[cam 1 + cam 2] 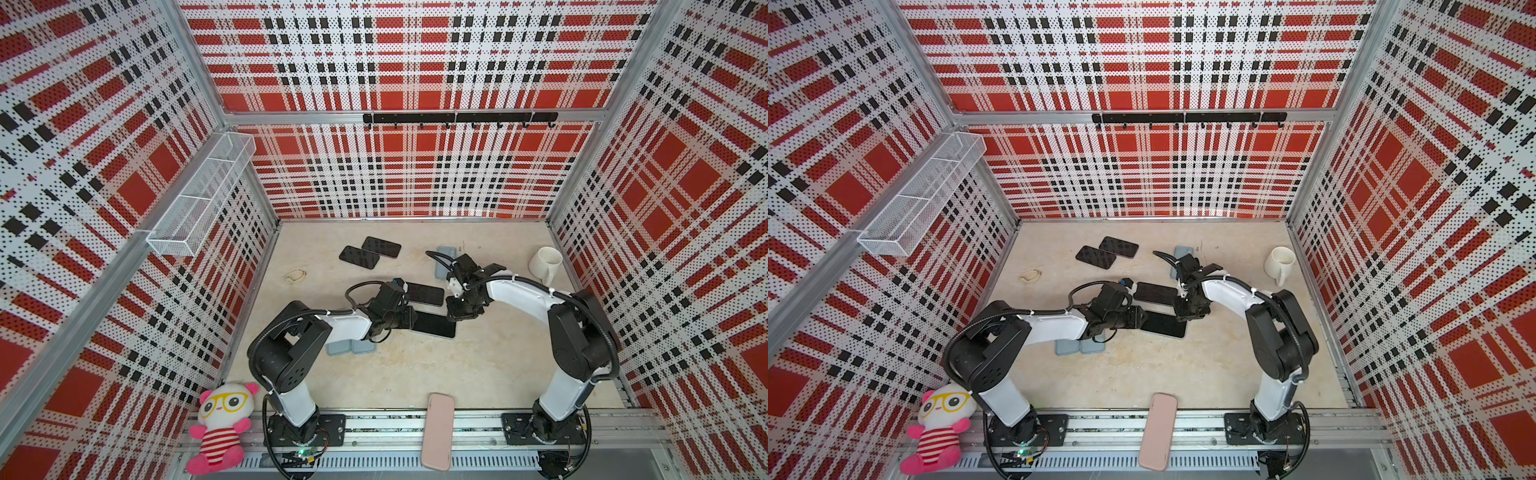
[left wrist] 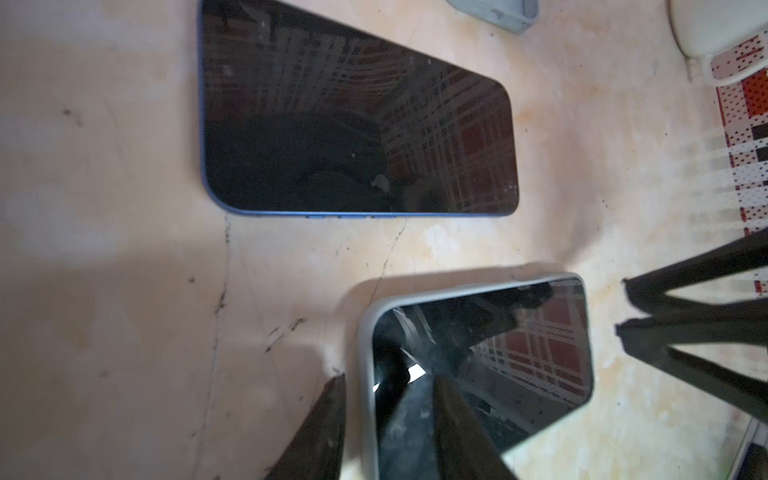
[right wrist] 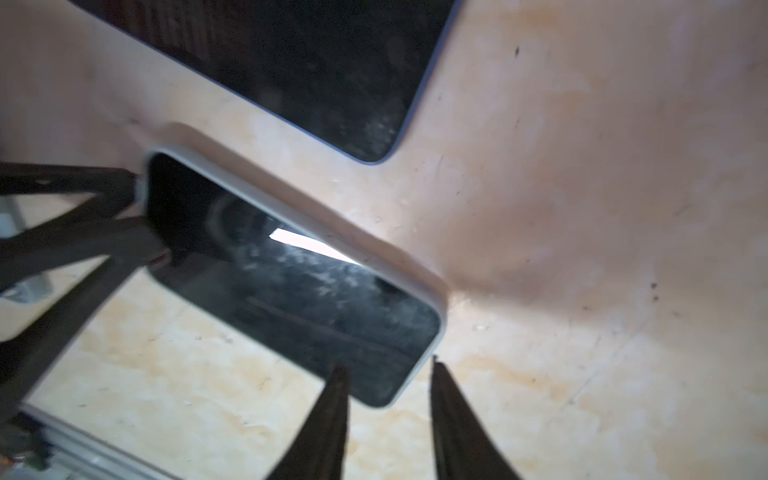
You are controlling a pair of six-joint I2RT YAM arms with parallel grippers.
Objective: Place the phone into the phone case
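Phone (image 1: 434,325), screen up inside its grey phone case (image 2: 365,374), lies flat on the table (image 1: 457,374) between both arms. The left gripper (image 2: 390,378) straddles the case rim at one end, fingers parted and pinching nothing; the right gripper (image 3: 388,365) flanks the opposite corner, fingers likewise apart

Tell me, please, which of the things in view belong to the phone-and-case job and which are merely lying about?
In the job: phone, grey case around it, left gripper, right gripper.

Lying about: blue-edged phone, mug, plush toy, pink case, wire basket.
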